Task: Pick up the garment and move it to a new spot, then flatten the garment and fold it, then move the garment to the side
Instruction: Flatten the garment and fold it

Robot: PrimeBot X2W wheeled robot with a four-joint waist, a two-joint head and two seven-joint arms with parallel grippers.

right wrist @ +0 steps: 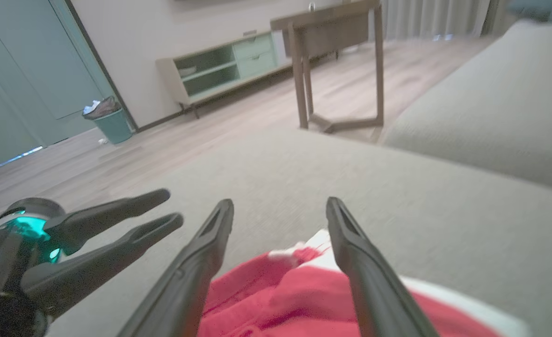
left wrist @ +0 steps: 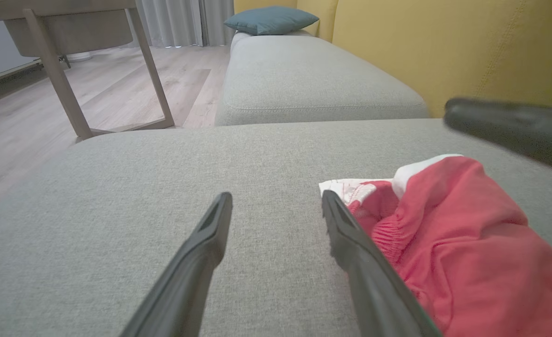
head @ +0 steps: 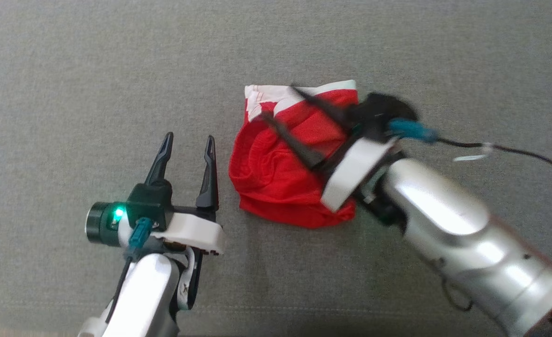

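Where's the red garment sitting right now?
Head view centre: the red garment lies bunched on the grey cushion, just right of the left end effector, with the open right end effector over its far edge.

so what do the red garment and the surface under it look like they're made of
Garment: soft thin knit, likely cotton, matte red with white trim; it crumples and has a gathered band. Cushion: grey woven upholstery, matte; coarse weave shows.

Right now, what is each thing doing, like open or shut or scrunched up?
garment, scrunched up, lying loose on the grey cushion.
left gripper, open and empty, beside the garment.
right gripper, open, over the garment, gripping nothing.
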